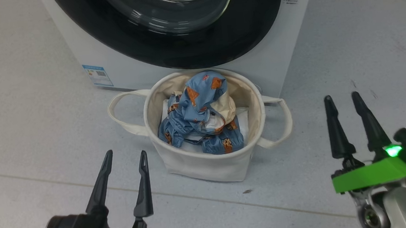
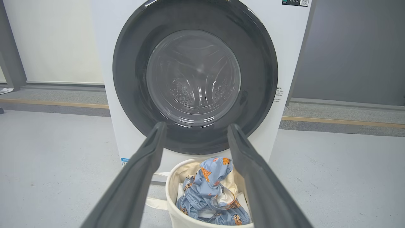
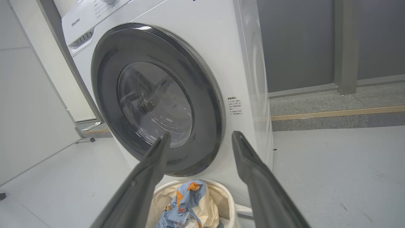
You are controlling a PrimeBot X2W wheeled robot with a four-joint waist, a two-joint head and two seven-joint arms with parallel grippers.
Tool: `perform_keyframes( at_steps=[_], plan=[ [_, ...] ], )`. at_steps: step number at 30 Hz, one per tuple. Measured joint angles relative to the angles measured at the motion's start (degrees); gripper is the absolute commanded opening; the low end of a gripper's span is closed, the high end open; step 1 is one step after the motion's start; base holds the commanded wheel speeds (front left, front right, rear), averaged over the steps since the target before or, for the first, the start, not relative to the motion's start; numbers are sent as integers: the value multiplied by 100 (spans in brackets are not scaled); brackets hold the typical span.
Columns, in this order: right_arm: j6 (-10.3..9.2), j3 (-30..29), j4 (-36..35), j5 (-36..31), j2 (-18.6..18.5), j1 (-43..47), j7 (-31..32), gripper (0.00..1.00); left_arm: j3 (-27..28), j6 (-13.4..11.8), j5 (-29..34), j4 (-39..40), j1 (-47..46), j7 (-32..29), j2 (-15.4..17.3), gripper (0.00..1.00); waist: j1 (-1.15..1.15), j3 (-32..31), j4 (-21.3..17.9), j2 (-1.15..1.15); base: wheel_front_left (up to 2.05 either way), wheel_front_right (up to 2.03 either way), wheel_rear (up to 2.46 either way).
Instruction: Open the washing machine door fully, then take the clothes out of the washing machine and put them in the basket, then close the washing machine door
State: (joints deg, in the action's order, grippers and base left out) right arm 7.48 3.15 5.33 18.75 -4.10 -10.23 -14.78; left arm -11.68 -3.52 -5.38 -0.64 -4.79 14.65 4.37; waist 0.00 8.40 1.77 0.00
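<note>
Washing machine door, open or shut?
Shut: the washing machine door lies flush against the washing machine front in both wrist views.

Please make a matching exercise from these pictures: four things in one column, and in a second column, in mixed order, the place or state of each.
1. glossy black-rimmed round washing machine door
2. light blue printed fabric clothes
3. round cream canvas basket
4. dark two-fingered left gripper

A. open, holding nothing
B. on the grey floor before the white washing machine
C. shut
D. heaped inside the basket

Pairs: 1-C, 2-D, 3-B, 4-A.
</note>
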Motion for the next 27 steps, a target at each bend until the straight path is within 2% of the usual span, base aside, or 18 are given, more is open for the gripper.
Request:
perform_keyframes(
  at_steps=[5,8,13,18,27],
  plan=[
    [0,-225,-80,-278,3,261,0,100,87,82,77,191,149,0,-24,100,0,-42,-79,0,0,0,0],
    [1,-503,110,-386,43,400,0,100,31,292,211,312,158,0,3,100,0,-63,-99,0,0,0,0],
    [0,-827,255,-525,67,530,0,100,26,356,186,204,225,7,-23,100,0,-97,-93,0,0,0,0],
    [1,-782,254,-580,122,541,0,100,122,465,66,-182,397,7,-47,100,0,-136,-108,0,0,0,0],
    [1,-537,279,-510,133,591,0,100,187,536,67,-263,385,7,-75,100,0,-168,-102,0,0,0,0]
  ],
)
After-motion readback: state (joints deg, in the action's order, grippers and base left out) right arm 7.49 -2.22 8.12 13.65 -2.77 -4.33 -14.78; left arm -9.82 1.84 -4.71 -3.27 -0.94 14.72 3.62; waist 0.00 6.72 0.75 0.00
